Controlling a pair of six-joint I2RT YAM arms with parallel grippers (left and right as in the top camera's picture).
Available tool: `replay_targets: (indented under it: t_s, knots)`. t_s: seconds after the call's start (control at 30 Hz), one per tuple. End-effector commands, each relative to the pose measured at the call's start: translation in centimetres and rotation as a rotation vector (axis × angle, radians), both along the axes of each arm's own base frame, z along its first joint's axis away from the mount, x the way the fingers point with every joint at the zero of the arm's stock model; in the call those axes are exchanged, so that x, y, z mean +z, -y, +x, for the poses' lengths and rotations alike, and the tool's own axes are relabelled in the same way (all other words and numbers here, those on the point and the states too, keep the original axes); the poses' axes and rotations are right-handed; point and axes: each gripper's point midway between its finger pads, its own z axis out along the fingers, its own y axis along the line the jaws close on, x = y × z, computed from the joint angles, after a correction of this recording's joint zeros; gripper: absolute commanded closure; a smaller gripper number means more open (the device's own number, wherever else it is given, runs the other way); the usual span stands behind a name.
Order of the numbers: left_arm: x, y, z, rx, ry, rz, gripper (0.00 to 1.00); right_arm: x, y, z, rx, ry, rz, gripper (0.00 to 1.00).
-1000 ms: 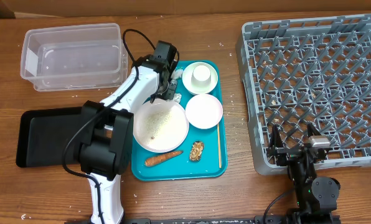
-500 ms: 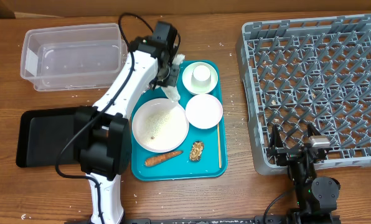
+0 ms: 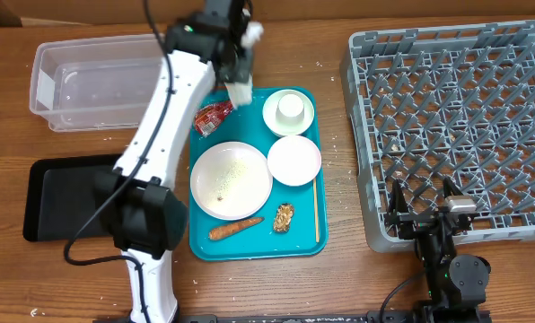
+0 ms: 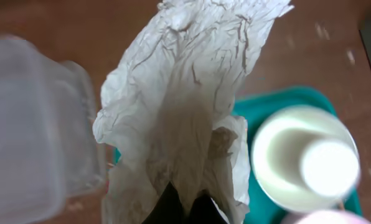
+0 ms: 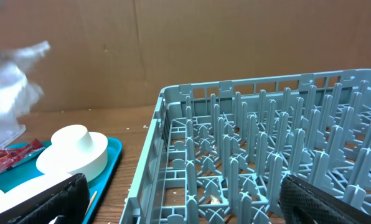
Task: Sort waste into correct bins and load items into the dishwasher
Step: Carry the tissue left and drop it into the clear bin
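My left gripper [image 3: 238, 70] is shut on a crumpled white paper napkin [image 3: 241, 90], held in the air over the back left corner of the teal tray [image 3: 254, 244]. The left wrist view is filled by the napkin [image 4: 185, 93] hanging from the black fingertips [image 4: 173, 208]. A red-and-white wrapper [image 3: 212, 117] lies on the tray below. The large plate [image 3: 231, 179] carries rice grains. Beside it are the small bowl [image 3: 293, 161], a cup [image 3: 290, 109] in a white bowl, a carrot piece [image 3: 235, 230], a brown lump [image 3: 284, 216] and chopsticks [image 3: 317, 211]. My right gripper [image 3: 420, 205] stands open at the dish rack's [image 3: 456, 117] front edge.
The clear tub [image 3: 106, 81] sits at the back left, just left of the held napkin. The black tray [image 3: 61, 197] lies at the front left, partly under the left arm. The right wrist view shows the rack's pegs [image 5: 266, 143] close ahead and the cup [image 5: 73, 149] to the left.
The left gripper closed on the napkin and lifted it off the tray, moving toward the table's back. The red-and-white wrapper came into view. The right arm stayed still.
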Motion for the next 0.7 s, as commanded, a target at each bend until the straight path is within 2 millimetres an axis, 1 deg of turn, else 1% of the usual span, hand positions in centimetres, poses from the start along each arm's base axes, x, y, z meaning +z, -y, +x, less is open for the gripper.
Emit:
replay_targets:
  t_s: [0.0,0.07,0.13,0.33,0.4,0.43,0.47,0.5,0.57,0.67]
  knots:
    - [3.9,-6.4,2.6,0.188,0.145,0.101,0.96,-0.1,0.0,0.0,0.002,0.005,0.000,0.00]
    - [4.8,-9.4,3.4,0.266,0.192,0.139,0.96,-0.1,0.0,0.0,0.002,0.005,0.000,0.00]
    - [5.1,-12.2,3.8,0.353,0.213,0.147,0.96,-0.1,0.0,0.0,0.002,0.005,0.000,0.00]
    - [4.6,-20.2,3.3,0.593,0.212,0.098,0.96,-0.1,0.0,0.0,0.002,0.005,0.000,0.00]
    - [4.4,-22.3,3.1,0.649,0.214,0.088,0.96,-0.1,0.0,0.0,0.002,0.006,0.000,0.00]
    - [4.3,-23.3,3.0,0.672,0.215,0.079,0.89,-0.1,0.0,0.0,0.002,0.005,0.000,0.00]
    - [4.2,-24.1,2.9,0.686,0.214,0.067,0.70,-0.1,0.0,0.0,0.002,0.006,0.000,0.00]
    - [4.0,-24.8,2.9,0.694,0.208,0.053,0.50,-0.1,0.0,0.0,0.002,0.005,0.000,0.00]
    - [3.4,-25.6,2.8,0.696,0.191,0.011,0.00,-0.1,0.0,0.0,0.002,0.005,0.000,0.00]
    - [2.7,-25.4,2.5,0.668,0.151,-0.066,0.00,-0.1,0.0,0.0,0.002,0.005,0.000,0.00]
